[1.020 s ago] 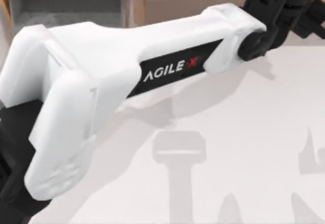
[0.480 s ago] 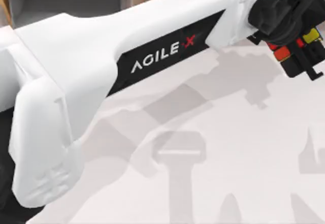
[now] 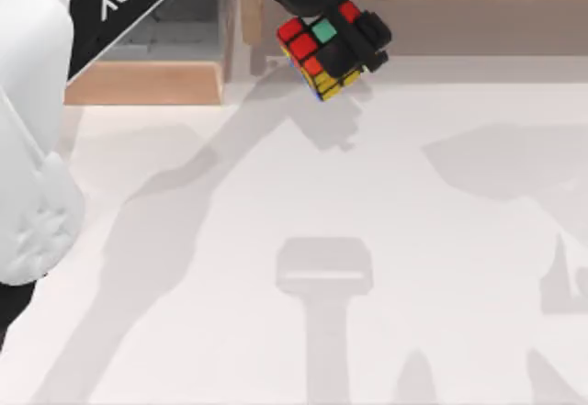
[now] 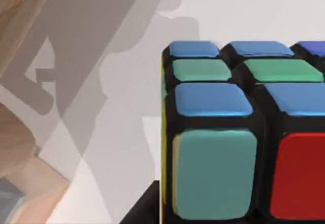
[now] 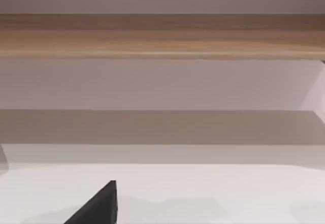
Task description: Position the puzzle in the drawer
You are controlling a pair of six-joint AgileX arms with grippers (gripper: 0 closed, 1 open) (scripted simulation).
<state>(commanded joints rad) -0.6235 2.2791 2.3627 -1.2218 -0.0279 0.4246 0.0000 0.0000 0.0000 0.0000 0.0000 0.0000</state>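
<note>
we hold the puzzle (image 3: 323, 56) clamped in our left gripper (image 3: 338, 39), raised above the table (image 3: 367, 240), just right of the drawer (image 3: 147, 82); right gripper state cannot be told

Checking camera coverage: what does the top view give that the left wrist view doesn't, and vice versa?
Top view alone: the left gripper shut on the puzzle, held above the table just right of the drawer, beside the long shelf.
Left wrist view alone: the puzzle's blue and green stickers close up.
Both: the puzzle, the table and its shadows, the drawer's tan front.
</note>
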